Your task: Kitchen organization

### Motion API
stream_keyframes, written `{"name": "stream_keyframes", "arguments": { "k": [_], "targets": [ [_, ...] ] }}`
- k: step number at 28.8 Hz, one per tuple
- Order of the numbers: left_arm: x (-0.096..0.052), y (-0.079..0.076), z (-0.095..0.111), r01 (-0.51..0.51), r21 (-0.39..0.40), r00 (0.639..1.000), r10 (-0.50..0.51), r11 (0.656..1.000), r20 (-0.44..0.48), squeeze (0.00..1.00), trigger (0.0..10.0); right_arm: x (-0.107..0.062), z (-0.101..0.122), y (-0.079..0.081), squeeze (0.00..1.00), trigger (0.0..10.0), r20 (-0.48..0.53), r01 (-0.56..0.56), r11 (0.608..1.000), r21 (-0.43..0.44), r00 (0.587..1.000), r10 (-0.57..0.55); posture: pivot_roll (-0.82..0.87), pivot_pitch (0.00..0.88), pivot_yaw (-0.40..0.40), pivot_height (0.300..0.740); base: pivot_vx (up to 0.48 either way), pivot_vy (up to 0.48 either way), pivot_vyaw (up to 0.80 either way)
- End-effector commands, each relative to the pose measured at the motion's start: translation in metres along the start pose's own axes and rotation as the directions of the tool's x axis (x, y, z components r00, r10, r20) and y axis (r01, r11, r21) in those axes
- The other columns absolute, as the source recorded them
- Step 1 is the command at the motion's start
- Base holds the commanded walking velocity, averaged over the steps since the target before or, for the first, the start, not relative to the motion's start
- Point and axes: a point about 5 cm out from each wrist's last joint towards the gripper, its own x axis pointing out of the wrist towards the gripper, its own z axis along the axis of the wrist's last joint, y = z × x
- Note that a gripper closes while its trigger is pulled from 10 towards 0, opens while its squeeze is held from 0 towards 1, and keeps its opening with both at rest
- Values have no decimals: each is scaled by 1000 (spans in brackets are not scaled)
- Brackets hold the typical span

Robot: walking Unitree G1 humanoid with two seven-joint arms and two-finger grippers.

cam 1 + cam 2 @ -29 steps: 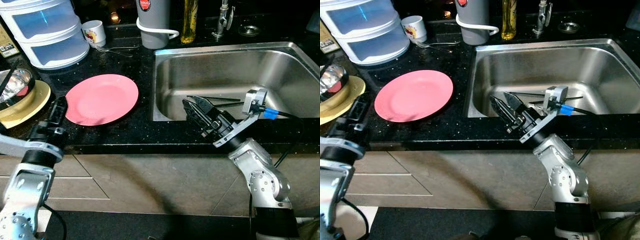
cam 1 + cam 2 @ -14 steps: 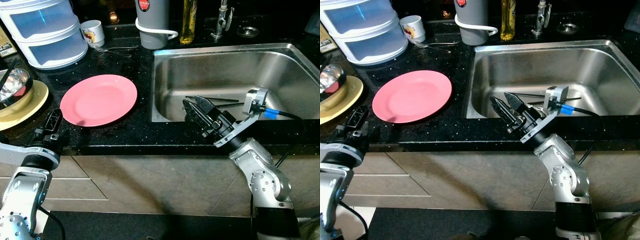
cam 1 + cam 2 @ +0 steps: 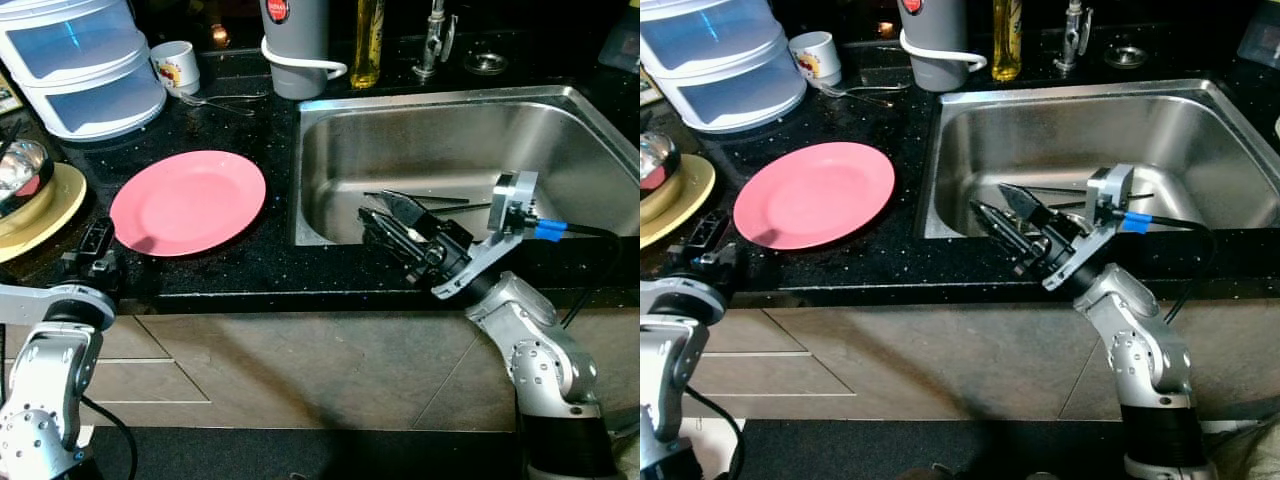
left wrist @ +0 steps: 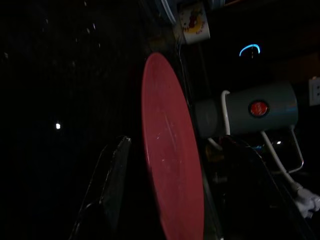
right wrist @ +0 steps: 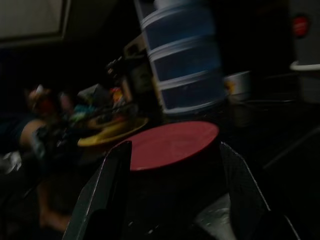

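Centrally, a pink plate (image 3: 188,203) is laid flat on the black counter (image 3: 260,262), left of the sink (image 3: 450,150). Fingers parted, the right gripper (image 3: 385,222) is held over the sink's front edge; the left gripper (image 3: 96,243), also parted, is held just beside the plate's near-left rim.

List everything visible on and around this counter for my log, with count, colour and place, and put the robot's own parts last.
plate: 1, pink, flat on the black counter left of the sink
sink: 1, steel, right half of the counter
utensils: a few thin dark ones on the sink floor, number unclear
drawer unit: 1, clear and white, back left
mug: 1, white with a print, beside the drawer unit
jug: 1, grey with white handle, behind the sink's left corner
bottle: 1, yellow, right of the jug
faucet: 1, metal, behind the sink
yellow plate: 1, far left
left gripper: black, at the counter's front edge near the pink plate
right gripper: black, open, over the sink's front edge
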Motion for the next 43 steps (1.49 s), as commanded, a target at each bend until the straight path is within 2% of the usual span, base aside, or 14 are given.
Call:
{"name": "stream_keyframes", "arguments": {
  "k": [1, 10, 13, 15, 20, 31, 32, 33, 43],
  "targets": [
    [4, 3, 4, -24, -16, 1000, 24, 1000, 12, 0, 10000, 5, 0, 13, 0, 10000, -36, -89, 996, -28, 995, 88, -28, 57, 21, 740, 0, 0, 0],
    [12, -1, 6, -8, -47, 1000, 9, 999, 11, 0, 10000, 8, -1, 18, 0, 10000, -101, -127, 989, -81, 988, 118, -33, 61, 24, 740, 0, 0, 0],
    [19, 1, 3, -49, -23, 999, 48, 999, -18, 0, 10000, 8, -2, 19, 0, 10000, -131, -133, 986, -103, 984, 119, -35, 63, 27, 740, 0, 0, 0],
    [22, 2, 1, -59, -43, 998, 57, 997, -27, 0, 10000, 8, -2, 20, 0, 10000, -136, -135, 985, -107, 983, 120, -38, 63, 28, 740, 0, 0, 0],
    [28, -3, -12, -82, -43, 994, 78, 996, -82, 0, 10000, 8, 0, 18, 0, 10000, -147, -124, 984, -125, 983, 106, -45, 65, 31, 740, 0, 0, 0],
    [28, -8, -38, -143, -38, 969, 132, 989, -208, 0, 10000, 8, 2, 16, 0, 10000, -151, -107, 984, -144, 985, 85, -44, 64, 32, 740, 0, 0, 0],
    [28, -9, -39, -146, -36, 966, 135, 989, -219, 0, 5686, 8, 2, 16, 0, 10000, -151, -103, 984, -147, 985, 81, -44, 64, 32, 740, 0, 0, 0],
    [28, -9, -41, -148, -35, 964, 136, 988, -228, 0, 0, 8, 3, 15, 0, 10000, -150, -98, 984, -150, 986, 76, -45, 64, 33, 740, 0, 0, 0],
    [26, -6, -47, -181, -26, 951, 168, 983, -258, 0, 0, 8, 5, 12, 0, 10000, -143, -71, 984, -164, 989, 47, -45, 65, 33, 740, 0, 0, 0]
  ]
}}
